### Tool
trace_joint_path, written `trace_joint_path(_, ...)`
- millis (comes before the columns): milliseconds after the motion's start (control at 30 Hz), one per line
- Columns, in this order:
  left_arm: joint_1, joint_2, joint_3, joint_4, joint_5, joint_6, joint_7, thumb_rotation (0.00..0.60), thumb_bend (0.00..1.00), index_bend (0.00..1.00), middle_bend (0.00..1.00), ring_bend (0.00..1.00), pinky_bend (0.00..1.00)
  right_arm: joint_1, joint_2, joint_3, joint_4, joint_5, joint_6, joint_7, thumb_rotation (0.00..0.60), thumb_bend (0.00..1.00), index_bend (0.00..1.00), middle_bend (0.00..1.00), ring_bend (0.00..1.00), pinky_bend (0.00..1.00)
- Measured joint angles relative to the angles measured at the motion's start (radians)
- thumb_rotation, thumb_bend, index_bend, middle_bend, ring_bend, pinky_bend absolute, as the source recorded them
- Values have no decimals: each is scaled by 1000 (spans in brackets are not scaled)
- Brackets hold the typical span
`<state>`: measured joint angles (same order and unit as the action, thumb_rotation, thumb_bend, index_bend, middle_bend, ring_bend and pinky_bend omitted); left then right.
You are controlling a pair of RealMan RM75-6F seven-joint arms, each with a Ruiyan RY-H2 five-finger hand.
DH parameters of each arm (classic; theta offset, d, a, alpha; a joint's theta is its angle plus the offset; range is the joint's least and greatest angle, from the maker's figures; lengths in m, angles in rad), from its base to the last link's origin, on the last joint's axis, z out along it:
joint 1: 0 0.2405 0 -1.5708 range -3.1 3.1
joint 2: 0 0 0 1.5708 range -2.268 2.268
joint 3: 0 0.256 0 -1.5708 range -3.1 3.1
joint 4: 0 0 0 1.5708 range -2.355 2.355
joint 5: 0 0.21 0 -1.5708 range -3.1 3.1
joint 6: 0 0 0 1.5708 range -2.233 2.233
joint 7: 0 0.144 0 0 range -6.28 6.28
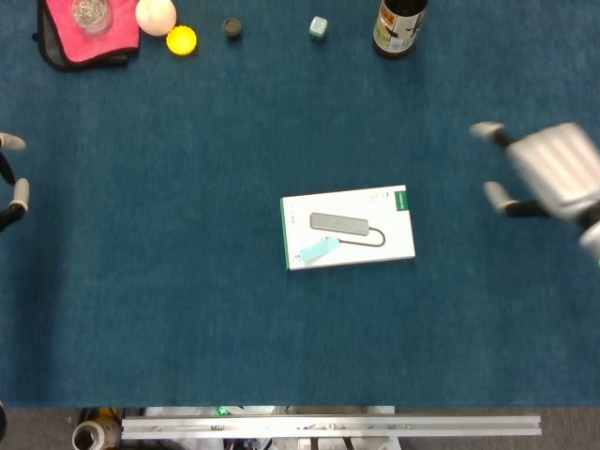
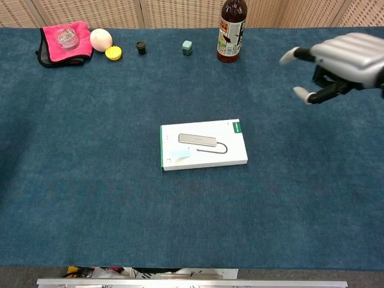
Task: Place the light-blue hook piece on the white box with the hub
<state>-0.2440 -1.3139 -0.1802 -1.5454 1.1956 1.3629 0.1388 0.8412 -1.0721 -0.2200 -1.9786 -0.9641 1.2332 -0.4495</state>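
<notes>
No lettering can be read: the bottle (image 2: 232, 30) label and the white box (image 2: 204, 144) print stay illegible.

One white box (image 1: 348, 227), one light-blue hook piece (image 1: 319, 250), one brown bottle (image 1: 399, 23), one pink cloth (image 1: 86, 36), one white ball (image 1: 156, 15), one yellow cap (image 1: 182, 39), one black cap (image 1: 232, 28), one pale green cube (image 1: 319, 28).
</notes>
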Motion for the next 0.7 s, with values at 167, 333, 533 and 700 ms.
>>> trace_joint_path(167, 18, 1, 6, 43, 34, 17, -77, 600, 301, 330, 446, 439, 469, -153, 28, -8, 45, -31, 135, 68, 343, 204, 181, 491, 487, 758)
trace_joint_path(333, 47, 6, 30, 44, 81, 63, -91, 600, 301, 330, 434, 427, 452, -295, 14, -3, 145, -82, 249, 170, 392, 202, 115, 335, 323, 616)
trace_joint_path(533, 85, 13, 55, 20, 144, 141, -87, 600, 301, 330, 434, 426, 443, -452, -34, 11, 285, -170, 343, 272, 414, 202, 103, 318, 293, 578)
trace_joint_path(700, 111, 18, 80, -1, 193, 179, -82, 600, 301, 330, 433, 426, 442, -531, -49, 31, 311, -232, 374, 288, 413, 196, 103, 318, 293, 575)
